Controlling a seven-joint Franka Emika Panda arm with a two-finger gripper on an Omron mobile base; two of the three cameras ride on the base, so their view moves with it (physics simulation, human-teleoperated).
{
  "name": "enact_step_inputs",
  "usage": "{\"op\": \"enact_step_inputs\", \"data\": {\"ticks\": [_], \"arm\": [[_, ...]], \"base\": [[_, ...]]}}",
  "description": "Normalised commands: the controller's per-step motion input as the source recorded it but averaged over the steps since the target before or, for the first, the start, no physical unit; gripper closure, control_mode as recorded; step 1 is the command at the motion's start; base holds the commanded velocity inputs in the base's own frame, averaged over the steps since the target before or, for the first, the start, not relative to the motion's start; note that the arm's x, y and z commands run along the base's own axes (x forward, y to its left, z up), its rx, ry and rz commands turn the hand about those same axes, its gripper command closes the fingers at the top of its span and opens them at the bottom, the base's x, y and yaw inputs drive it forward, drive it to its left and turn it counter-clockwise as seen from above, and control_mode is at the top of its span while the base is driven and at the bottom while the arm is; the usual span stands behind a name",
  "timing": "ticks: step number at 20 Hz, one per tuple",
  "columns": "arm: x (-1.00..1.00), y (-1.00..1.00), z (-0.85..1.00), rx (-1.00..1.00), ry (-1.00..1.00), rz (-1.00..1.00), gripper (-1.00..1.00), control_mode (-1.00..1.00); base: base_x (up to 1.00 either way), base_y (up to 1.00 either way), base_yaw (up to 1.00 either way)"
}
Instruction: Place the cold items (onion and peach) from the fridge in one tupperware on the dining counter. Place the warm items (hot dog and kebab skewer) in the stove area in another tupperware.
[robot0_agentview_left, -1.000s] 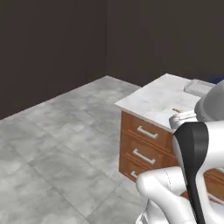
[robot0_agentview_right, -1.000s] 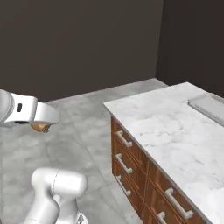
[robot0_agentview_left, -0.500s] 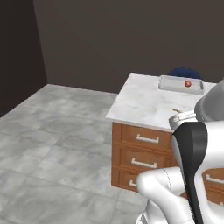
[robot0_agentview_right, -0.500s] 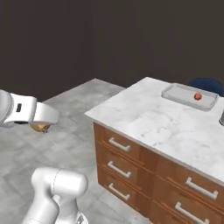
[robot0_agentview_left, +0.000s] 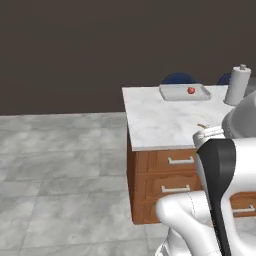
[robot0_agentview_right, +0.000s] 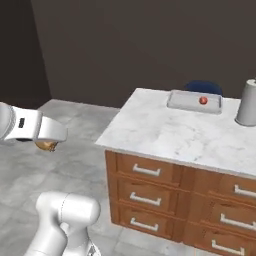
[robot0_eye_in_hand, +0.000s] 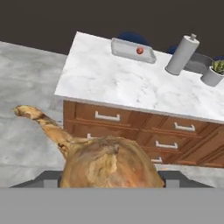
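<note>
Between the fingers (robot0_eye_in_hand: 109, 177) sits the onion (robot0_eye_in_hand: 107, 164), clamped.

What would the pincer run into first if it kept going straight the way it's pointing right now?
Carrying the onion, the pincer points toward the drawer fronts under the marble counter. Those would likely be met first, though depth is hard to judge.
</note>
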Motion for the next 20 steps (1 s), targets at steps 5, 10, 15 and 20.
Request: {"op": "enact_step_inputs", "data": {"ticks": [5, 10, 15, 20], "arm": [[0.0, 0.0, 0.0, 0.0, 0.0, 0.0, 1.0, 1.0], [0.0, 0.0, 0.0, 0.0, 0.0, 0.0, 1.0, 1.0], [0.0, 0.0, 0.0, 0.0, 0.0, 0.0, 1.0, 1.0], [0.0, 0.0, 0.0, 0.0, 0.0, 0.0, 1.0, 1.0]], "base": [[0.25, 1.0, -0.48], [0.27, 1.0, -0.49], [0.38, 1.0, -0.47], [0.48, 1.0, -0.45]]}}
